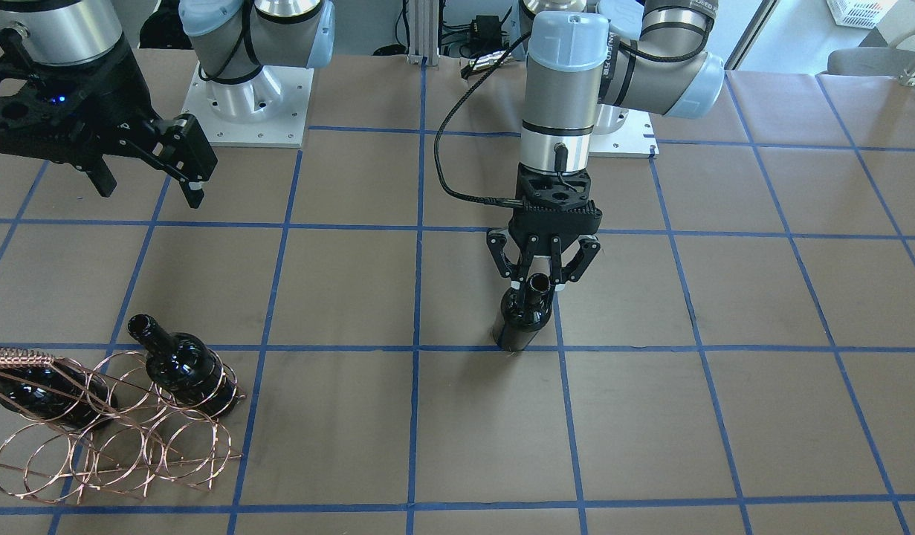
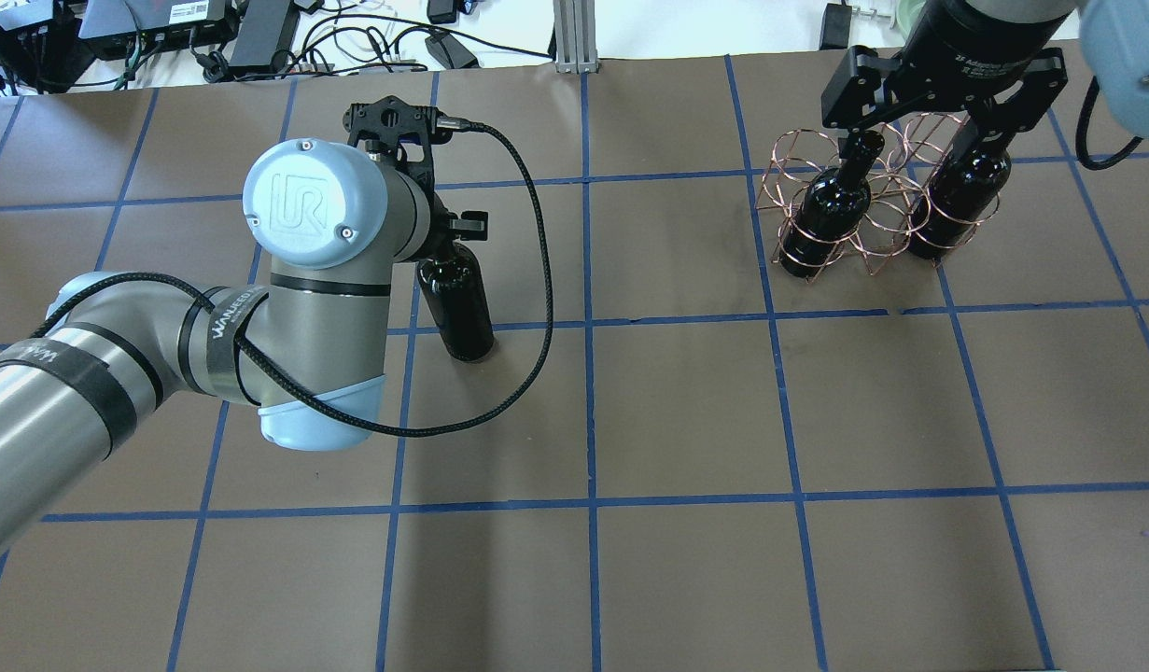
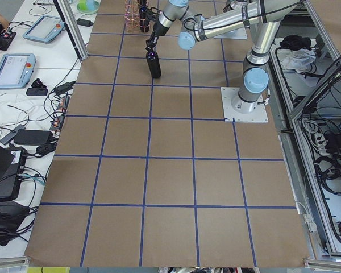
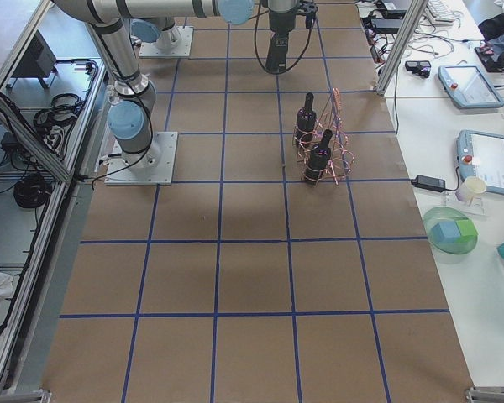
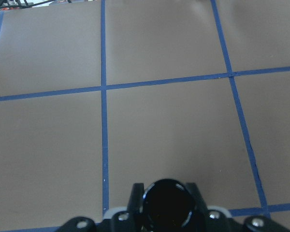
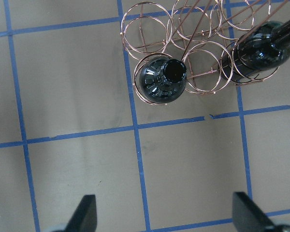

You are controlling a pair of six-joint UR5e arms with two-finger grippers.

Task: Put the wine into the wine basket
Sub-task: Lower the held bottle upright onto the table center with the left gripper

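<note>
A near-black wine bottle [image 1: 518,323] stands upright on the table near the middle; it also shows in the overhead view [image 2: 460,308]. My left gripper [image 1: 537,282] points down at a slant and is shut on its neck; the left wrist view shows the bottle's mouth [image 5: 168,205] between the fingers. The copper wire wine basket [image 1: 115,446] stands at the table's far side on my right. It holds two more bottles, one [image 1: 182,368] in a corner ring and one [image 1: 41,397] under the handle. My right gripper [image 1: 151,192] is open and empty, high above the basket [image 6: 198,48].
The table is brown paper with a grid of blue tape lines [image 1: 416,297]. The arm bases' white mounting plates [image 1: 253,111] sit at the robot's edge. Cables and devices [image 2: 257,28] lie beyond the far edge.
</note>
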